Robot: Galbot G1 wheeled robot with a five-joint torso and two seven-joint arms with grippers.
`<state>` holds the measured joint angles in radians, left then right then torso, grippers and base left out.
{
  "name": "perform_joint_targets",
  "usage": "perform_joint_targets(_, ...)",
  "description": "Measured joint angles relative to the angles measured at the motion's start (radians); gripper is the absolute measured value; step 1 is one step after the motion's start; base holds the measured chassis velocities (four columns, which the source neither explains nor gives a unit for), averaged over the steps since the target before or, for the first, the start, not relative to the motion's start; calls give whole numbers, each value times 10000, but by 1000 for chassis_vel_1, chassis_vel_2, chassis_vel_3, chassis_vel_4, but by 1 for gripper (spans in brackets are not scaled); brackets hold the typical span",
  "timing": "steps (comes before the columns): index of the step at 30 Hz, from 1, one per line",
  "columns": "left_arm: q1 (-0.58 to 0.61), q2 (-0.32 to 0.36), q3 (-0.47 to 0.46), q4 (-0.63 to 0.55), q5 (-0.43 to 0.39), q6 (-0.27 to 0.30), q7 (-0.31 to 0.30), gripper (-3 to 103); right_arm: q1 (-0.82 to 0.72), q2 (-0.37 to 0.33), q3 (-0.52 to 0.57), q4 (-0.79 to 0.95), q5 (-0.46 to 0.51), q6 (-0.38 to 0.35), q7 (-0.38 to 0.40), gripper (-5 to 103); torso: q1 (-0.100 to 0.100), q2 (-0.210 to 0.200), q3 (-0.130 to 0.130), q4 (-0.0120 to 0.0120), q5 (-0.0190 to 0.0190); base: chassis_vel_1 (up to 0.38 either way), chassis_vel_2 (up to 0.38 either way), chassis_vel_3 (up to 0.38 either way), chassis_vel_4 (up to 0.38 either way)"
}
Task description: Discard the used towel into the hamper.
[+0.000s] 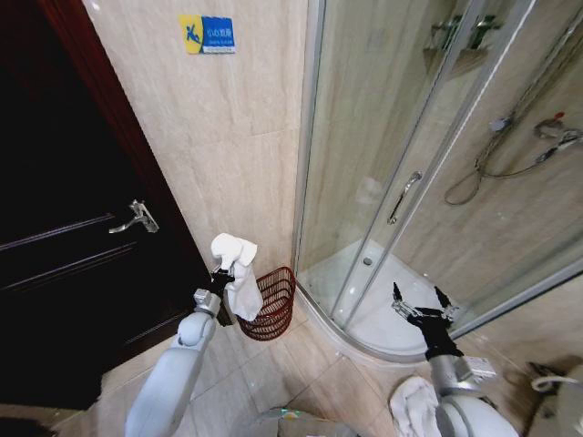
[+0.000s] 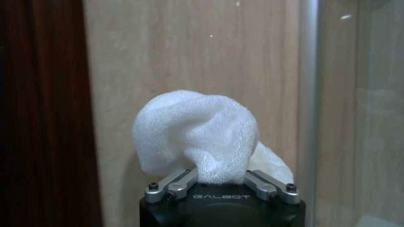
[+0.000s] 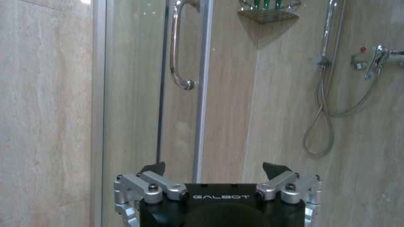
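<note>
We read "GALBOT" on our left gripper (image 2: 221, 182) body and right gripper (image 3: 216, 171) body; the blue-yellow wall sign (image 1: 208, 35) at eleven o'clock stays illegible.

I am in a bathroom. Evidence: curved glass shower enclosure (image 1: 428, 173) w/ chrome door handle (image 1: 404, 196), shower hose (image 3: 323, 109) and wall tap (image 3: 377, 57) inside, beige wall tiles (image 1: 228, 137), tiled floor, dark wooden door (image 1: 64, 246), blue caution sign (image 1: 207, 35).

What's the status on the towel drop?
Left gripper shut on towel, above hamper. Right gripper open, idle by shower door. Nothing blocking.
</note>
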<state>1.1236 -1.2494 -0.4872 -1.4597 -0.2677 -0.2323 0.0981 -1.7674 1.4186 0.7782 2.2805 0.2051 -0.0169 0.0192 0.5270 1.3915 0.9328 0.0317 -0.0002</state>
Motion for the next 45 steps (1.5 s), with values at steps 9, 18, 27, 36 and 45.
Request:
perform_joint_targets(9, 327, -32, -179, -101, -642, 48, 11, 7, 29, 14, -106, -11, -29, -17, -37, 100, 0, 0, 0, 0, 0, 0, 0, 0, 0)
perform_joint_targets(18, 364, -132, -146, -162, -487, 148, 96, 7, -18, -9, -70, 0, -27, -18, -50, 100, -177, -379, -198, -1, 1, 0, 0, 0, 0)
perform_joint_targets(27, 669, -211, -236, -236, -442, 37, 181, 7, 65, -25, -153, -4, -60, -57, -54, 100, -427, -938, -509, 0, 2, 0, 0, 0, 0)
perform_joint_targets(36, 906, -261, -356, -343, -467, -111, 243, 7, 92, -13, -209, -110, -119, -58, -66, 100, -655, -1440, -783, 0, 2, 0, 0, 0, 0)
perform_joint_targets(45, 962, -309, -357, -476, -441, -107, 249, 7, 114, -3, -192, -131, -119, -54, -70, 100, -883, -1945, -1060, 0, 2, 0, 0, 0, 0)
